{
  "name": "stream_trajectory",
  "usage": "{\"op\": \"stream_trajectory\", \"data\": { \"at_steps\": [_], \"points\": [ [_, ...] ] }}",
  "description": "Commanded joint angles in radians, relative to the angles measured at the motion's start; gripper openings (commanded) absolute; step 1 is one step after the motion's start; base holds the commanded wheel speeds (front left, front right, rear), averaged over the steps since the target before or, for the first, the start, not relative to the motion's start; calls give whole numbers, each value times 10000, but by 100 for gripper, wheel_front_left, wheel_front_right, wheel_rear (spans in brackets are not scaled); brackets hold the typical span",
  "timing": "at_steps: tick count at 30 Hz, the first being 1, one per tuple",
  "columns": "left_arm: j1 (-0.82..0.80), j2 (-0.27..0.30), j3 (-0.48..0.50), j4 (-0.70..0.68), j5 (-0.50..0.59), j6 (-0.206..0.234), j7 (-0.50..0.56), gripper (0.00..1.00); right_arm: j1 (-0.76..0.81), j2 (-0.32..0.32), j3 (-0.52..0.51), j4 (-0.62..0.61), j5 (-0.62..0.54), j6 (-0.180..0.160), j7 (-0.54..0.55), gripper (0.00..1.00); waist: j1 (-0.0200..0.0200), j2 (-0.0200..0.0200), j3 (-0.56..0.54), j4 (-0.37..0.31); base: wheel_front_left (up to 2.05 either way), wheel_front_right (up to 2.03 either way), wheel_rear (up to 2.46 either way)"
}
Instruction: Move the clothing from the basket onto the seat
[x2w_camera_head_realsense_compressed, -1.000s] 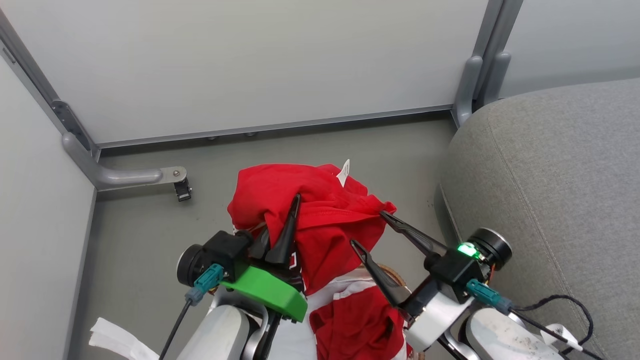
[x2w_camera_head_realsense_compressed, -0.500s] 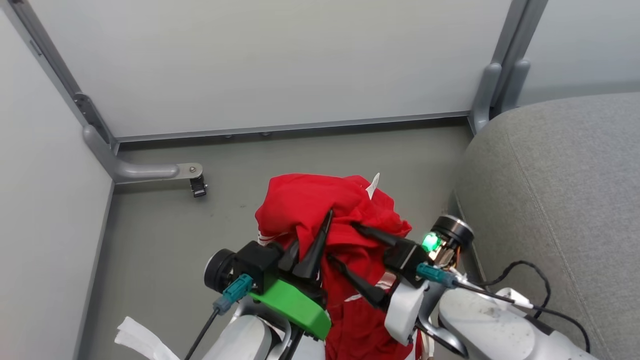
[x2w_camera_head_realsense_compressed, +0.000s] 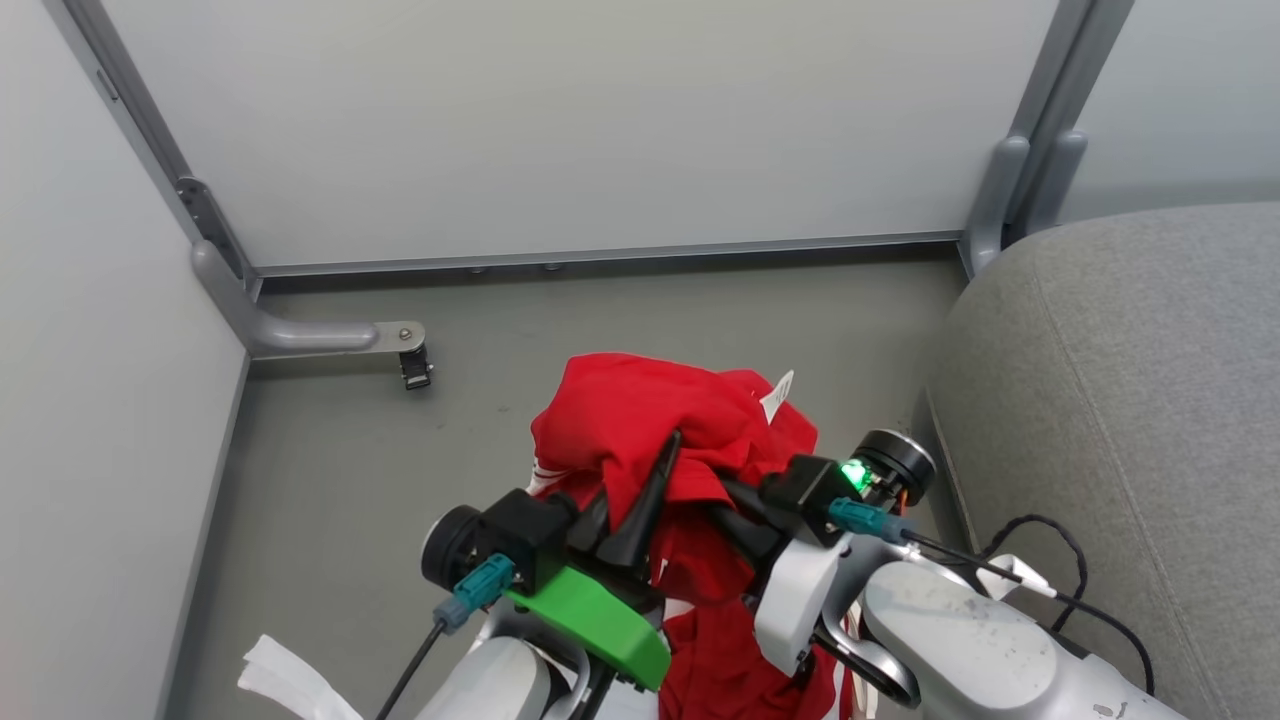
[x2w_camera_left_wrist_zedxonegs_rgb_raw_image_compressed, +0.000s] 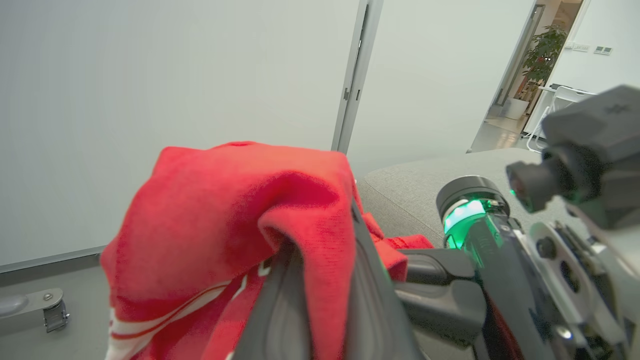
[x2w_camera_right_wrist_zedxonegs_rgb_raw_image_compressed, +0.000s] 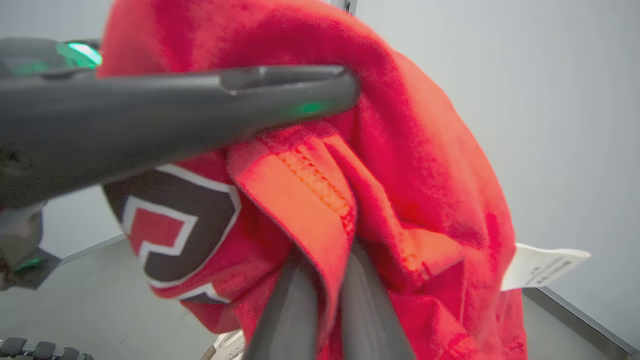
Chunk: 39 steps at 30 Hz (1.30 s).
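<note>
Left pincer: my left gripper (x2w_camera_head_realsense_compressed: 640, 480) is pinched onto a fold of the clothing (x2w_camera_head_realsense_compressed: 640, 410), and red cloth drapes over and between its two fingers.
Right pincer: my right gripper (x2w_camera_head_realsense_compressed: 725, 508) is closed on a stitched red hem of the same bundle. Its fingers are nearly together, with the cloth caught between them.
Clothing, relative to pincers: it is bunched over both sets of fingertips and rises above them. The rest hangs down between my two forearms.
Clothing, relative to seat: the bundle is over the grey floor (x2w_camera_head_realsense_compressed: 400, 480), just left of the grey seat (x2w_camera_head_realsense_compressed: 1120, 400) and not resting on it.
Pincers, relative to each other: they are close together and enter the bundle from opposite sides.
Head view adds: the overall layout. It shows the pale wall panel (x2w_camera_head_realsense_compressed: 600, 120) behind, a metal bracket foot (x2w_camera_head_realsense_compressed: 405, 350) at the left, and a white tag (x2w_camera_head_realsense_compressed: 778, 395) on the bundle's far right edge.
Left wrist view adds: white stripes (x2w_camera_left_wrist_zedxonegs_rgb_raw_image_compressed: 150, 325) on the lower cloth, the green light (x2w_camera_left_wrist_zedxonegs_rgb_raw_image_compressed: 460, 215) on my right wrist, and a potted plant (x2w_camera_left_wrist_zedxonegs_rgb_raw_image_compressed: 540, 60) through a doorway beyond the seat.
Right wrist view adds: a black print edged in white (x2w_camera_right_wrist_zedxonegs_rgb_raw_image_compressed: 170, 225) on the red fabric. One finger of my left gripper crosses the top of this view as a dark bar (x2w_camera_right_wrist_zedxonegs_rgb_raw_image_compressed: 200, 110), and there is printing on the tag, too small to read.
Not determined: whether one garment or two are in the grip.
</note>
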Motion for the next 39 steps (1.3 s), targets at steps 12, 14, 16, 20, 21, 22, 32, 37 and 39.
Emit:
{"op": "stream_trajectory", "data": {
  "at_steps": [12, 14, 16, 20, 21, 22, 32, 37, 39],
  "points": [
    [205, 33, 594, 123, 326, 208, -6, 100, 1240, -226, -1826, -875, -445, -14, -45, 0, 1, 73, 428, -2268, 0, 0, 0],
    [150, 35, 621, 159, 374, 190, -8, 100, 1371, -240, -2135, -1074, -501, -14, -48, 0, 1, 73, 527, -2758, 0, 0, 0],
    [62, 36, 637, 217, 419, 163, -6, 100, 1474, -261, -2391, -1226, -536, -14, -47, 0, 1, 73, 625, -3234, 0, 0, 0],
    [-68, 41, 647, 356, 491, 134, -8, 100, 1755, -244, -2894, -1503, -593, -14, -47, 0, 1, 73, 763, -4126, 0, 0, 0],
    [-86, 39, 683, 388, 488, 127, -8, 100, 1789, -221, -2985, -1566, -596, -14, -47, 0, 1, 73, 796, -4320, 0, 0, 0],
    [-108, 42, 674, 439, 535, 119, -6, 100, 1837, -218, -3121, -1617, -609, -14, -47, 0, 1, 73, 830, -4531, 0, 0, 0],
    [-135, 47, 772, 753, 717, 24, -8, 100, 2158, -202, -3997, -2027, -790, -14, -47, 0, 1, 73, 1120, -5807, 0, 0, 0],
    [-240, 50, 738, 855, 832, -30, -8, 100, 1722, -194, -4520, -2184, -908, -14, -47, 0, 1, 73, 1362, -5836, 0, 0, 0],
    [-313, 49, 726, 898, 920, -42, -8, 100, 1417, -260, -4763, -2269, -988, -14, -48, 0, 1, 73, 1511, -5763, 0, 0, 0]
  ]
}}
